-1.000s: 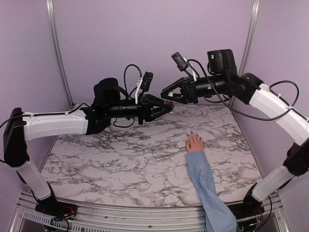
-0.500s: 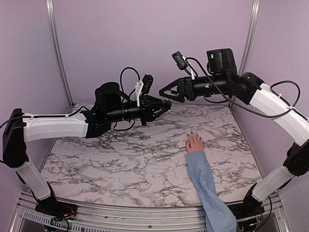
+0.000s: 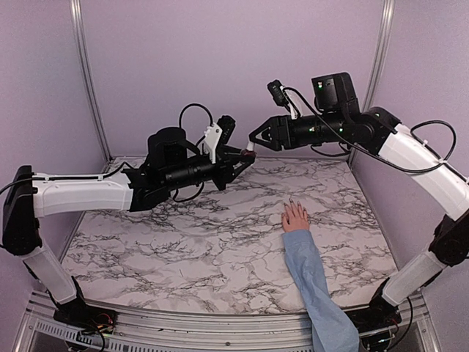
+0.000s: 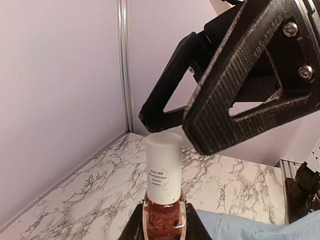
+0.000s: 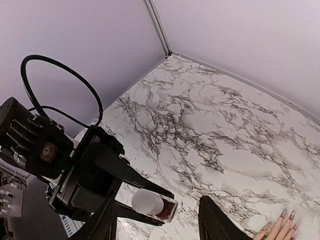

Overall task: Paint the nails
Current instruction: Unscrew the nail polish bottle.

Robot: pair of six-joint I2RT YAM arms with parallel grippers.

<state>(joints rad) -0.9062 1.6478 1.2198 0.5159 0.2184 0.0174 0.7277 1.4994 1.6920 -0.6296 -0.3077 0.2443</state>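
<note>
My left gripper (image 3: 240, 156) is shut on a small nail polish bottle (image 4: 162, 212) of dark red polish with a white cap (image 4: 163, 167), held up in the air with the cap toward my right gripper. My right gripper (image 3: 255, 138) is open, and its black fingers (image 4: 225, 100) hang just above and behind the cap. In the right wrist view the bottle (image 5: 162, 207) lies between my spread fingers. A pinkish hand (image 3: 295, 217) with a light-blue sleeve (image 3: 311, 271) lies flat on the marble table. Its nails (image 5: 284, 213) look dark reddish.
The marble tabletop (image 3: 183, 235) is walled by lilac panels at the back and sides, with metal posts (image 3: 86, 73) in the corners. The forearm crosses the right front of the table. Both arms meet high over the back centre.
My left gripper has turned and moved with the bottle, bringing the cap close under my right gripper. My right gripper has shifted slightly right and its jaws are wider open.
</note>
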